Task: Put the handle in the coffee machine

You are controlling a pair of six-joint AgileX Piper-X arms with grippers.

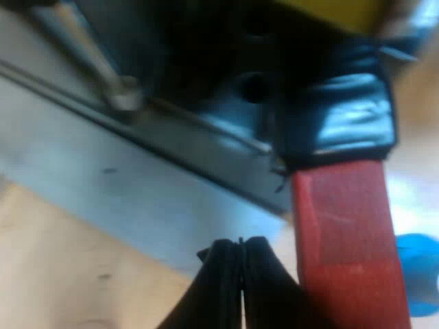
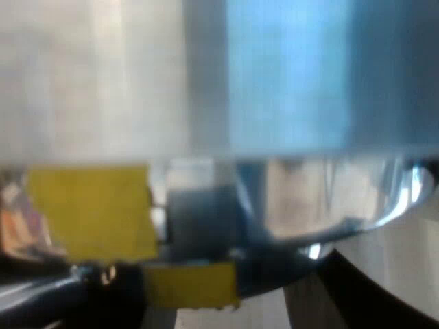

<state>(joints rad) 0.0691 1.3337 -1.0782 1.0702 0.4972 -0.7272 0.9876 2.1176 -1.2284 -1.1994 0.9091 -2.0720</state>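
- Our left gripper has its two black fingers pressed together, with nothing between them.
- The gripper hangs over the wooden table, close to the edge of the espresso machine's grey metal base.
- The handle's red end stands just beside those closed fingertips. We cannot tell whether it touches them.
- Farther from us, the red end passes into the dark handle, which runs up to the machine's dark front. A strip of yellow shows at its far end.
- We cannot tell whether the holder is locked in or only held against the machine.
- A thin metal rod slants down beside the machine's front and ends near the base's rim.
- A blue thing lies on the table beyond the red end. It is too blurred to name.
- From the right wrist we look closely at the machine's pale metal body.
- Below that body sit two yellow patches and a curved, shiny metal rim.
- We cannot tell whether our right gripper grips anything.
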